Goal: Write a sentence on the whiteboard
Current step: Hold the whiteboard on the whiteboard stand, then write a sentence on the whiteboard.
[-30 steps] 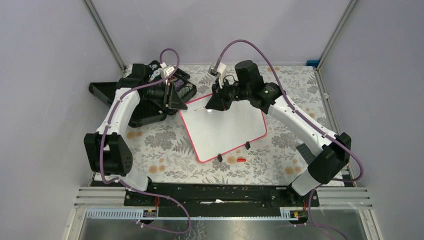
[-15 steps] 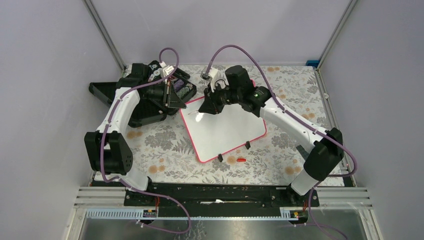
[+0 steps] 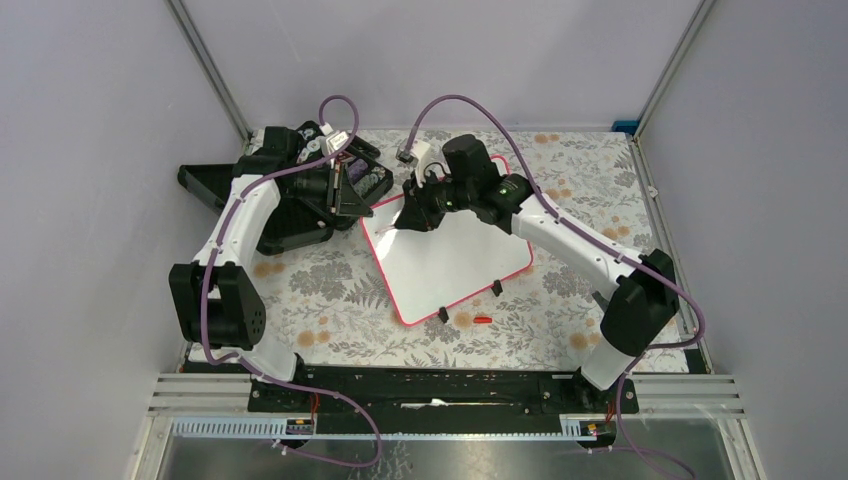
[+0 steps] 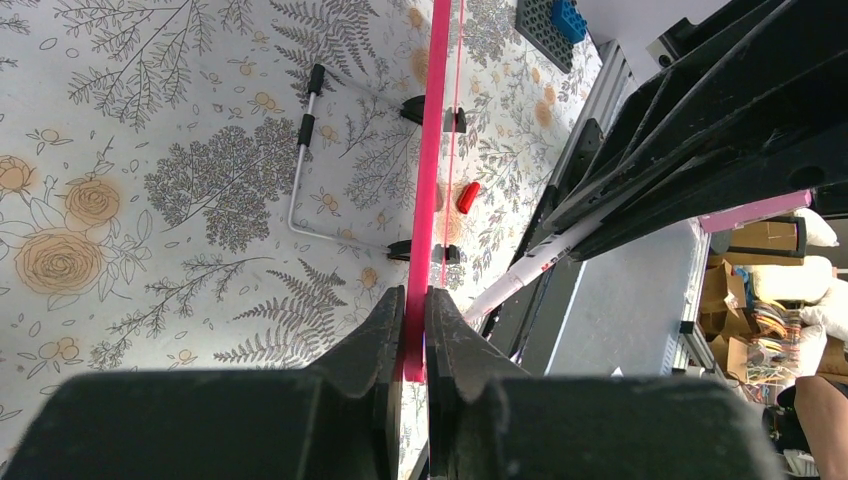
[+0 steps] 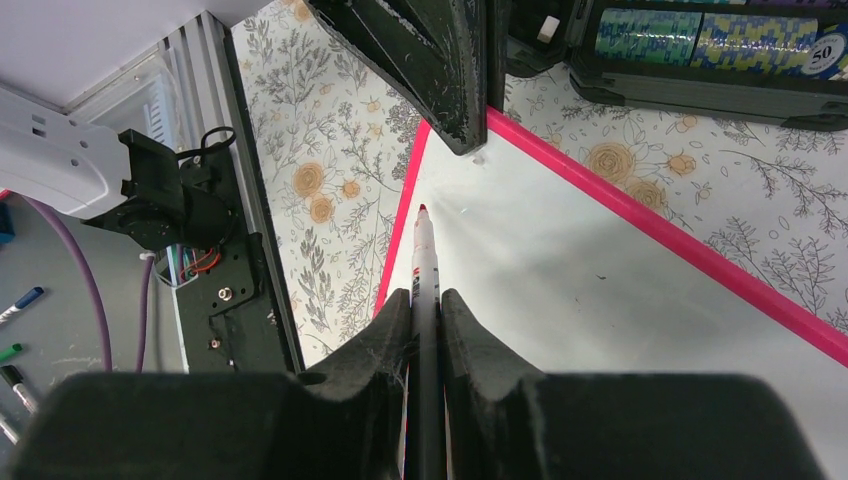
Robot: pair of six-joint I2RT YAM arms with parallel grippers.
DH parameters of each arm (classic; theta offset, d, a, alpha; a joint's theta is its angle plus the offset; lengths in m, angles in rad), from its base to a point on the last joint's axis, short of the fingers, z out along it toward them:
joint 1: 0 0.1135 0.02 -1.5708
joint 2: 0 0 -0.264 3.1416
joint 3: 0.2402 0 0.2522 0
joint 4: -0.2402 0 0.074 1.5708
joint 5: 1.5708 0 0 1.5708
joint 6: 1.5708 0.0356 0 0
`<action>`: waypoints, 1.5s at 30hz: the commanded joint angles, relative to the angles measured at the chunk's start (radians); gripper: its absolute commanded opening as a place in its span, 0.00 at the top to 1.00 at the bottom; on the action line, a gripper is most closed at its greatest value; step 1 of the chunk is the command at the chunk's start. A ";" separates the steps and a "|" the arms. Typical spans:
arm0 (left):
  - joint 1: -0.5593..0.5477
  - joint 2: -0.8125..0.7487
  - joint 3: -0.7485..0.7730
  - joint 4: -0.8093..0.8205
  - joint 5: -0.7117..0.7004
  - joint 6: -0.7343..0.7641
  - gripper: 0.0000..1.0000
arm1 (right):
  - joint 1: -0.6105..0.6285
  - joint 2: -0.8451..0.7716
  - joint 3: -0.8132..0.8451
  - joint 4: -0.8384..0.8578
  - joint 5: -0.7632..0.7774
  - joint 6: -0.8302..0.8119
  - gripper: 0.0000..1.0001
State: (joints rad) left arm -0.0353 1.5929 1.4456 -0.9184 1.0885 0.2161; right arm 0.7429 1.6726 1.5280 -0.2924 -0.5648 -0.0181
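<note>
Our right pincer (image 5: 425, 295) is clamped on a marker (image 5: 423, 250). In the right wrist view we see its two fingers press the barrel from both sides, and the red tip points out in front of them. This tip stands over the far left corner of the whiteboard (image 3: 460, 255), just beside the pink rim. We cannot tell whether it touches the white surface.

Our left pincer (image 4: 414, 292) is closed on the whiteboard itself. In the left wrist view the thin pink rim runs straight between its fingers, which grip it at the far left edge.

The whiteboard stands tilted up in the middle of the flowered counter (image 3: 330, 290), turned a little so that one corner points near. Its two black clip feet (image 3: 441, 314) sit on the near edge. A small red cap (image 3: 482, 319) lies on the counter just near of this edge, apart from the board. At the far left stands a black case (image 3: 290, 225) with striped chips inside, behind the left pincer.
</note>
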 commanded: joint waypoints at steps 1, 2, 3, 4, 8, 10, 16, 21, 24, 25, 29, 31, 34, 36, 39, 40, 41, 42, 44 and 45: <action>0.008 -0.008 -0.007 0.027 0.024 0.032 1.00 | 0.012 0.008 0.031 0.048 0.002 0.012 1.00; 0.007 -0.009 -0.008 0.027 0.024 0.034 1.00 | 0.013 0.012 0.033 0.048 0.000 0.012 1.00; 0.008 -0.008 -0.008 0.026 0.024 0.037 1.00 | 0.012 0.014 0.034 0.047 0.000 0.012 1.00; 0.008 -0.008 -0.009 0.026 0.024 0.039 1.00 | 0.012 0.016 0.036 0.049 0.000 0.012 1.00; 0.007 -0.009 -0.010 0.026 0.025 0.043 1.00 | 0.011 0.024 0.045 0.047 0.001 0.012 1.00; 0.006 -0.009 -0.011 0.026 0.025 0.042 1.00 | 0.012 0.029 0.048 0.047 0.009 0.010 1.00; 0.006 -0.014 -0.012 0.026 0.024 0.046 1.00 | 0.012 0.029 0.051 0.034 0.058 -0.015 1.00; 0.006 -0.011 -0.011 0.026 0.024 0.046 1.00 | 0.008 0.019 0.056 0.006 0.105 -0.042 1.00; 0.006 -0.011 -0.010 0.027 0.022 0.046 1.00 | 0.003 0.011 0.045 -0.003 0.121 -0.053 1.00; 0.007 -0.012 -0.011 0.026 0.021 0.046 1.00 | -0.002 0.007 0.040 -0.004 0.125 -0.054 1.00; 0.006 -0.012 -0.009 0.026 0.021 0.046 1.00 | -0.026 -0.007 0.025 -0.004 0.132 -0.050 1.00; 0.006 -0.014 -0.010 0.027 0.020 0.046 1.00 | -0.042 -0.015 0.022 -0.003 0.130 -0.047 1.00; 0.006 -0.014 -0.013 0.027 0.018 0.048 1.00 | -0.058 -0.026 0.010 -0.003 0.126 -0.046 1.00; 0.007 -0.014 -0.013 0.027 0.019 0.048 1.00 | -0.063 -0.032 0.003 -0.004 0.122 -0.047 1.00; 0.006 -0.013 -0.013 0.026 0.019 0.048 1.00 | -0.065 -0.037 -0.002 -0.004 0.112 -0.049 1.00; 0.006 -0.013 -0.014 0.026 0.019 0.048 1.00 | -0.066 -0.038 -0.003 -0.005 0.101 -0.049 1.00; 0.006 -0.013 -0.013 0.027 0.020 0.048 1.00 | -0.064 -0.039 -0.003 -0.005 0.086 -0.049 1.00; 0.006 -0.013 -0.014 0.026 0.019 0.047 1.00 | -0.064 -0.043 0.000 -0.003 0.061 -0.049 1.00; 0.006 -0.013 -0.014 0.027 0.020 0.047 1.00 | -0.063 -0.051 -0.002 0.003 0.011 -0.044 1.00; 0.006 -0.014 -0.014 0.026 0.019 0.048 1.00 | -0.061 -0.057 -0.002 0.005 -0.014 -0.042 1.00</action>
State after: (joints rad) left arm -0.0330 1.5929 1.4300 -0.9001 1.0893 0.2546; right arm 0.6865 1.6703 1.5330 -0.3058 -0.5102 -0.0471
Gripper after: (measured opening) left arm 0.098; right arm 0.208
